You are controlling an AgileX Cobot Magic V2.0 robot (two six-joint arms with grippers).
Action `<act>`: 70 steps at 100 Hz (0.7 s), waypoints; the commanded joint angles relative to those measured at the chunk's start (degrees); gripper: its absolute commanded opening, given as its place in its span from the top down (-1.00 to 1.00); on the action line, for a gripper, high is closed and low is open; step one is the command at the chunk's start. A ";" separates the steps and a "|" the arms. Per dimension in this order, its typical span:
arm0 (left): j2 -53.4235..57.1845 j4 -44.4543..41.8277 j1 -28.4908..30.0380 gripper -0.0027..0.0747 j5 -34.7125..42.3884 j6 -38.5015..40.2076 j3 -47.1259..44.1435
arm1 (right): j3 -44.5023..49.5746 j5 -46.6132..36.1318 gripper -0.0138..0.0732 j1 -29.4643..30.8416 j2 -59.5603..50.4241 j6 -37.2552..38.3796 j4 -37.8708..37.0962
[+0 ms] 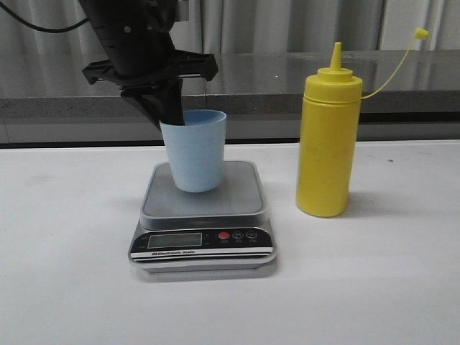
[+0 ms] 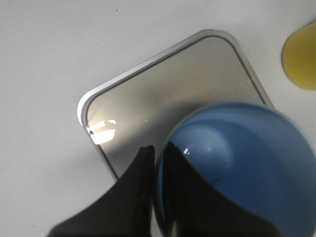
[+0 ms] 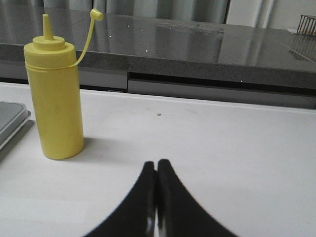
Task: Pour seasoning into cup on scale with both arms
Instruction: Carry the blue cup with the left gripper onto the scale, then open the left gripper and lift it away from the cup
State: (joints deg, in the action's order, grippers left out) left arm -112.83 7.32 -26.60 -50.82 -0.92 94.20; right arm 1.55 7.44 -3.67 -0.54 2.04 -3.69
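A white table (image 1: 65, 237) filled the front view, with a dark grey counter (image 1: 402, 79) running behind it. The left arm (image 1: 129, 36) came down from the top of that view, black and bulky, over the back left of the digital kitchen scale (image 1: 203, 248). The scale sat near the middle of the table, its square grey platform (image 1: 237, 198) towards the counter and its black front panel, with an LCD display (image 1: 174, 241) and a red button (image 1: 223, 235), towards the camera. The yellow squeeze bottle of seasoning (image 1: 325, 140) stood upright on the table just to the right of the scale, apart from it, its pointed nozzle bare and its small cap (image 1: 421, 33) hanging out on a thin tether up to the right. The light blue cup (image 1: 194, 151) stood upright on the platform, towards its back left. The left gripper (image 2: 158, 163) pinched the cup's rim at the left side, one finger inside the wall and one outside, as the left wrist view showed. The right gripper (image 3: 156, 173) did not show in the front view; in the right wrist view its fingers were pressed together on nothing, well above bare table, well to the side of the bottle.
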 commanded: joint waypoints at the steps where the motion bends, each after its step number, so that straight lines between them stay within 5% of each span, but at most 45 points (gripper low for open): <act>1: 2.49 0.47 -0.48 0.98 2.31 0.21 1.84 | -1.17 -4.79 0.84 0.34 -1.18 -0.19 -0.13; 60: 0.62 0.47 -0.48 0.97 1.61 0.21 1.84 | -1.17 -4.79 0.84 0.34 -1.18 -0.19 -0.13; 70: 0.62 0.57 -0.48 0.81 1.56 0.21 1.84 | -1.17 -4.79 0.84 0.34 -1.18 -0.19 -0.13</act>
State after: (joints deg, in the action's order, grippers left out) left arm -113.99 7.32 -26.60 -50.65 -0.92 94.67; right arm 1.55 7.44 -3.67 -0.54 2.04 -3.69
